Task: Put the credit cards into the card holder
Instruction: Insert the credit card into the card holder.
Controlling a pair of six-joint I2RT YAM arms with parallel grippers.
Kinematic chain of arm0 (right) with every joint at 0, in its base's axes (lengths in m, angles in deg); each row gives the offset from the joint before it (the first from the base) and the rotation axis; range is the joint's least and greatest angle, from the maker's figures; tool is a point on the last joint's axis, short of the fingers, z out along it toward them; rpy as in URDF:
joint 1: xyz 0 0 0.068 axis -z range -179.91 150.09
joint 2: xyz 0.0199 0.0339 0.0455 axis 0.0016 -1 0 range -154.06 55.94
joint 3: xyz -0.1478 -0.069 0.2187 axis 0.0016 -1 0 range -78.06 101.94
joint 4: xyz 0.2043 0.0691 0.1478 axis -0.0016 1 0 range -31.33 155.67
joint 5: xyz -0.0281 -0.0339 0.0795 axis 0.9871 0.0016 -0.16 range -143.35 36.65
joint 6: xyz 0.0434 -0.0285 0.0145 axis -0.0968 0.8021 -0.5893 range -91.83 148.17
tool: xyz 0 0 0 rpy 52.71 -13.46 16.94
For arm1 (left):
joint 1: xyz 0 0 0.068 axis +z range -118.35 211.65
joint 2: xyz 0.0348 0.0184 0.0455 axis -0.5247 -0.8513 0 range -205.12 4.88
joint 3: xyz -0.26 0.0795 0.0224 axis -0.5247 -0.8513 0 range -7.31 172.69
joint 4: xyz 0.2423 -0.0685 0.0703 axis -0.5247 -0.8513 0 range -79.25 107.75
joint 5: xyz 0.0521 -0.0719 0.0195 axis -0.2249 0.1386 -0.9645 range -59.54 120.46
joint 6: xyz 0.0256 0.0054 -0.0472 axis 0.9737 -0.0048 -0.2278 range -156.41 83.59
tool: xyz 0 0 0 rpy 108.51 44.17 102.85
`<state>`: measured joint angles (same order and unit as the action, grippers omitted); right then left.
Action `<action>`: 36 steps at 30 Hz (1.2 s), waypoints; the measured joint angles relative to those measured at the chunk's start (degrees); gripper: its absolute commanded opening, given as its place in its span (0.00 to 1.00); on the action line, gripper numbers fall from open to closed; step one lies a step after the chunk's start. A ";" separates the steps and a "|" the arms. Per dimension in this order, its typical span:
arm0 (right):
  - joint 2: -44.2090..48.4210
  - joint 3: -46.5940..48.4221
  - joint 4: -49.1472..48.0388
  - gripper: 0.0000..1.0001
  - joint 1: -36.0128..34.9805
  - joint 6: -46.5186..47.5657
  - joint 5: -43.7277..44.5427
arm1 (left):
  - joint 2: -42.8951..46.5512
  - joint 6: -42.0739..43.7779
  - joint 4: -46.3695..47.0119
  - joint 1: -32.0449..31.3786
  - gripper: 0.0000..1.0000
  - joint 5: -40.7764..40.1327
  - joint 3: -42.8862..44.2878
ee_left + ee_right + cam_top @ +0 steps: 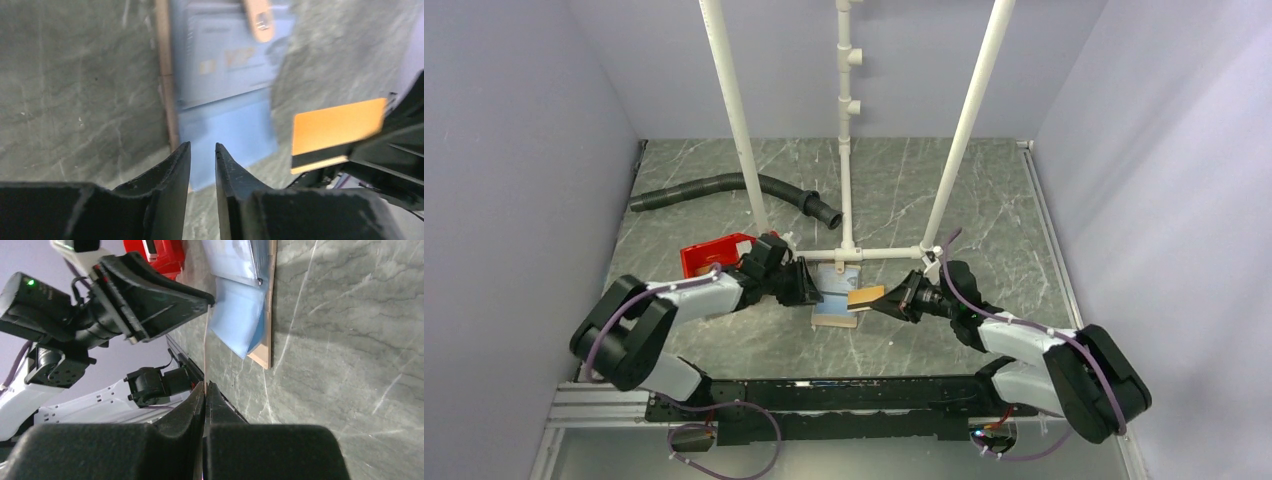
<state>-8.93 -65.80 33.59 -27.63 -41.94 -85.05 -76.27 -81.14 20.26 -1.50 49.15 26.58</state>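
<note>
Your right gripper [206, 385] is clenched on one orange credit card [337, 130], pinching it by one short end so that the dark stripe along its long edge shows in the left wrist view. The card is held above the table [924, 190], just beside the right-hand edge of the card holder [227, 130]. Your left gripper [202, 147] is released: its two fingers stand a narrow gap apart with nothing between them, poised over the near flap of the holder. In the right wrist view the free end of the card reaches up to the left gripper's tip, but you cannot tell whether they touch. The card holder lies opened flat on the table about midway between the left and right edges, nearer the near edge than the far one, and directly between your two grippers. Its lining is pale blue, its rim tan, and its snap tab [257, 20] lies at the far end. A pale card [230, 65] with gold lettering sits in the far pocket. Behind your left arm, toward the table's left edge, stands a red bin [714, 252]. A black ribbed hose [714, 188] lies toward the far left corner, and a white pipe frame [849, 150] rises beyond the holder.
</note>
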 measured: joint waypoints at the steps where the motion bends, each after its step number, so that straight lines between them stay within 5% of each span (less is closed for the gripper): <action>1: -1.11 0.00 -0.96 0.00 -0.42 -0.35 0.13 | -2.08 -0.07 -0.07 -0.28 0.28 -0.15 0.00; 13: -9.01 -0.15 -9.99 0.00 -2.89 -4.07 2.71 | -7.61 -12.90 15.69 -3.39 0.21 2.95 -6.01; 19: -12.50 -0.35 -14.14 0.00 -4.17 -5.35 3.13 | -5.42 -14.40 15.23 -3.74 0.53 3.50 -6.95; 22: -13.68 -0.33 -15.12 0.00 -5.07 -5.70 3.30 | -1.44 -11.85 8.26 -3.41 0.58 2.58 -5.35; 30: -15.85 -0.33 -17.68 0.00 -6.12 -6.73 4.35 | 0.96 -6.88 -0.20 1.44 0.46 -0.26 -3.76; 36: -16.37 -0.33 -19.06 0.00 -6.12 -7.10 4.66 | -4.39 -7.45 6.36 1.03 0.41 3.23 -3.98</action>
<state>-25.30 -66.13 14.53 -33.75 -49.04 -80.40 -80.66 -88.59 26.62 -0.47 52.39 22.60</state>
